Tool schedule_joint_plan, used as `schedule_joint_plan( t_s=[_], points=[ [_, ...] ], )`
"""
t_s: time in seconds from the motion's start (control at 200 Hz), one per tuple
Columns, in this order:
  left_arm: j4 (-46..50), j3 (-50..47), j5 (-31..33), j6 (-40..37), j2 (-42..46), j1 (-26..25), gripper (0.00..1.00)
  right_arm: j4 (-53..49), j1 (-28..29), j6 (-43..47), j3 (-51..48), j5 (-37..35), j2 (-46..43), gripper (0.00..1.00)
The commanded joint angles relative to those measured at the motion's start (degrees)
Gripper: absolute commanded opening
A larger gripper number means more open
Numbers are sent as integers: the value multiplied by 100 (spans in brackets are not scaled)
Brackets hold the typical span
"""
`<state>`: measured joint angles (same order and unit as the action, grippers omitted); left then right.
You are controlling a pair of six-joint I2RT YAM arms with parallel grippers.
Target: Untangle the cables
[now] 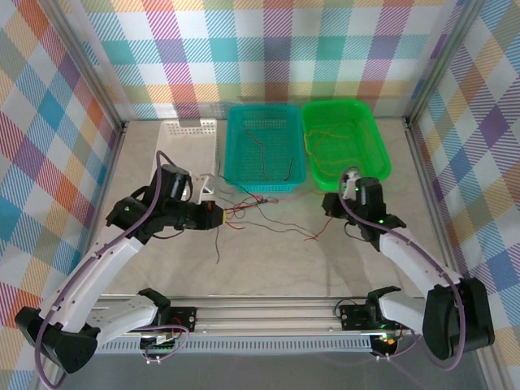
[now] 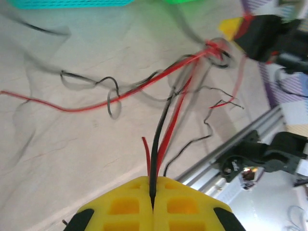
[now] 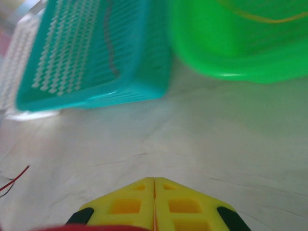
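The cables [image 1: 260, 213] hang as a thin red and black tangle above the table between my two grippers. My left gripper [image 1: 219, 215] is shut on a black cable [image 2: 159, 130] and a red cable [image 2: 144, 86], which rise out of its yellow fingertips [image 2: 125, 204]. From there the red strands run to a knot between my grippers. My right gripper [image 3: 154, 182] is shut on a red cable, well above the table. It hangs in front of the green basket [image 1: 382, 146].
A teal basket [image 1: 230, 138] at the back holds a dark wire [image 1: 264, 154]. The green basket next to it holds a yellow-orange wire [image 1: 325, 138]. A white perforated tray [image 1: 191, 134] sits at the back left. The metal rail [image 1: 268, 313] runs along the near edge.
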<state>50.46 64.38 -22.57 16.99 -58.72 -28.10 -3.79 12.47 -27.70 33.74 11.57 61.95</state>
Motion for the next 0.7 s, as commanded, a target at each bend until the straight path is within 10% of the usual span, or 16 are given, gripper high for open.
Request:
schedule_joint_plan(
  t_s=[0.0, 0.27, 0.51, 0.695],
  points=[
    [705, 146, 545, -223, 20, 89, 0, -1089, -509, -151, 112, -314, -438, 0],
    [793, 106, 877, -223, -42, 144, 0, -2204, -1874, 73, 479, -60, -1324, 0],
    [505, -181, 902, -190, -94, 151, 0, -2829, -1909, 204, 1206, -871, -1953, 0],
    [-78, -496, 325, -108, -25, 147, 0, -2193, -1888, 0, 1364, 367, -1877, 0]
  ],
)
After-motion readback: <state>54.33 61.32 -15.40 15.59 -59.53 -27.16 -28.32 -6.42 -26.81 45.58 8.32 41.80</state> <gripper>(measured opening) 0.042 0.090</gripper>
